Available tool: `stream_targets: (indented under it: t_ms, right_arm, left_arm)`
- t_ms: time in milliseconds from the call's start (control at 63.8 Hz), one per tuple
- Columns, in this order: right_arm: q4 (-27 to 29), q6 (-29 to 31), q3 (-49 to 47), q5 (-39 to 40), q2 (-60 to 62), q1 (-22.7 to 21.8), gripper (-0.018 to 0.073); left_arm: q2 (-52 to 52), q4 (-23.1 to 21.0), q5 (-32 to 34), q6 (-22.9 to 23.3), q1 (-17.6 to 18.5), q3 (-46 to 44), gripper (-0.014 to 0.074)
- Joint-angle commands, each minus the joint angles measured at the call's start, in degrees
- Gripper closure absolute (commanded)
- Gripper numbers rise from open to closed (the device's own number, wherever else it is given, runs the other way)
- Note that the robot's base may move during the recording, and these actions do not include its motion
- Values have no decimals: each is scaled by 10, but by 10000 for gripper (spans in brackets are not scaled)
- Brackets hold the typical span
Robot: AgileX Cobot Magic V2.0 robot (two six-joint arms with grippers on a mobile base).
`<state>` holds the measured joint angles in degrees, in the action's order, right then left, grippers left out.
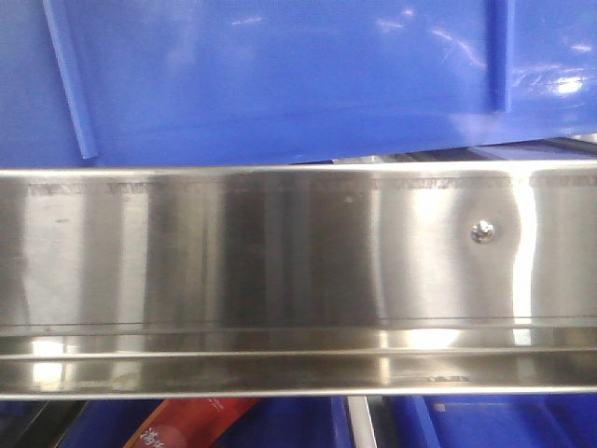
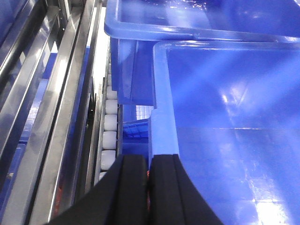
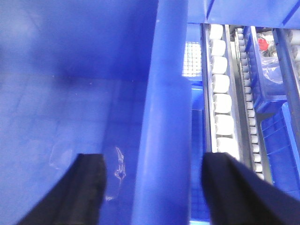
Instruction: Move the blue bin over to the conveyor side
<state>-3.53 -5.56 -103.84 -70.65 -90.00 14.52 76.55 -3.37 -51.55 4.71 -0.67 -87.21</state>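
Two grippers are flanking the blue bin (image 1: 280, 84) sitting just above the steel rail (image 1: 280, 271): the right gripper (image 3: 154, 159) is holding its jaws wide apart astride the wall, apparently to clamp it, while the left gripper (image 2: 147, 159) is pressing its jaws shut at the rim.

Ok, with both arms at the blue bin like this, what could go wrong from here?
The right gripper is open astride the rim of the blue bin, but the left gripper looks shut beside the rim, not around it: a lift might tilt the bin. A second blue bin sits close behind and could get dragged. In the front view the steel rail runs below the bin's wall, so the bin may catch on it.
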Motion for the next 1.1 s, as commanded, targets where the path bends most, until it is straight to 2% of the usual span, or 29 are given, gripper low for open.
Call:
stream_targets:
  t_ms: [0,282,1082]
  right_arm:
    - [-10,4,0,7,-1,0,263]
    - [-10,4,30,7,-2,0,263]
    - [-15,4,9,7,0,0,263]
  left_arm:
    - [-1,-2,3,0,-3,-5,593]
    - [-1,-2,3,0,-3,-5,593]
    - [-1,-2,3,0,-3,-5,593]
